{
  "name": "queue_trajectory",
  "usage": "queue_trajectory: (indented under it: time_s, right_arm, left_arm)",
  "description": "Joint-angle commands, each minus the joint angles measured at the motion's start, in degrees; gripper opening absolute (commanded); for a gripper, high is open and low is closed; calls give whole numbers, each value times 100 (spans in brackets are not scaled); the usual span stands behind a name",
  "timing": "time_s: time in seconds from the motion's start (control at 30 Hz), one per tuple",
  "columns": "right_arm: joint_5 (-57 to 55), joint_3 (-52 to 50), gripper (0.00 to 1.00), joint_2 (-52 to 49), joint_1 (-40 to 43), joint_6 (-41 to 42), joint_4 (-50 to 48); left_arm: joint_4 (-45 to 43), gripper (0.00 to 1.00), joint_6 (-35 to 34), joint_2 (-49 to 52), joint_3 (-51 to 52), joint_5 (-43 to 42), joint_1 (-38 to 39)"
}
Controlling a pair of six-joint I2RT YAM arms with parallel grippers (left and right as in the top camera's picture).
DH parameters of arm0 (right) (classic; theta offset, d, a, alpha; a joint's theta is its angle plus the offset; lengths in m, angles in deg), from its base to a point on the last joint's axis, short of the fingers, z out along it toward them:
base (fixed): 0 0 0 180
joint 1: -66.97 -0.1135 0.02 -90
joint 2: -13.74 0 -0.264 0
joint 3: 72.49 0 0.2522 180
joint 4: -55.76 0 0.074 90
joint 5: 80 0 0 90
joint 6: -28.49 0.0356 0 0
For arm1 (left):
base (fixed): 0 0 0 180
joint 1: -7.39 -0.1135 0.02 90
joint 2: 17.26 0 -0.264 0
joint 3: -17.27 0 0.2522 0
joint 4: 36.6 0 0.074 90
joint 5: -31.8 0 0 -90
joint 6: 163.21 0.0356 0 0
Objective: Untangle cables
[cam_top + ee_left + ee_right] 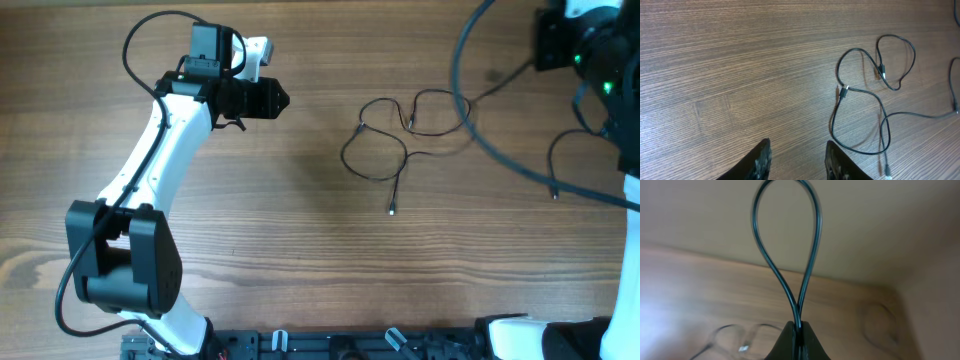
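At centre-right of the overhead frame, the cables (846,90) lay looped on the worktop (300,220). The right pincer (799,328) pinched one strand's loop, and the left pincer (798,156) gaped empty. A slow lift seemed best to ease crossings apart.

Table (300,200): mid-brown wood, streaked throughout with finer, darker grain lines; a few looping grain figures are noted in the left wrist view.

Cables (844,92): black all along; the plug tips (391,210) are recorded as pale silver-white. On the strand pinched in the right gripper (797,335), a faint blue-green sheen is seen.

Right gripper and left gripper (799,146): both black.

Left arm (170,150): white links, black joints and base.

Right arm (560,40): black housing, dotted with green lights (606,88).

Wall (890,230): plain beige, unpatterned.
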Motion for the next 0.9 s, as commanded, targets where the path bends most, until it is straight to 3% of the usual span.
queue_trajectory:
  time_s: [0.0, 0.1, 0.2, 0.3, 0.37, 0.47, 0.53, 0.7, 0.87]
  right_arm:
    - [-2428, 70, 4, 4, 2, 1224, 223]
    - [-3353, 70, 4, 4, 2, 1971, 619]
    - [-4747, 70, 4, 4, 2, 3528, 1349]
    - [-4994, 70, 4, 7, 2, 4358, 1740]
    - [-4461, 70, 4, 4, 2, 4153, 1615]
    - [-2653, 70, 4, -70, 2, 3154, 1209]
    - [-2085, 70, 5, -197, 2, 3064, 1233]
    - [-2481, 68, 4, -673, 7, 3755, 1963]
    - [-1707, -155, 4, -885, 7, 3429, 2173]
  left_arm:
    - [-15, 36, 28, -151, 37, -74, 26]
    - [-26, 37, 31, -151, 37, -74, 26]
    - [-26, 37, 33, -151, 37, -74, 26]
    - [-57, 37, 72, -151, 37, -74, 26]
    - [-72, 37, 74, -151, 37, -74, 26]
    - [-129, 38, 72, -151, 37, -74, 26]
    - [-111, 39, 70, -151, 37, -76, 26]
    - [24, 43, 72, -149, 37, -76, 26]
    - [22, 43, 72, -149, 37, -76, 26]
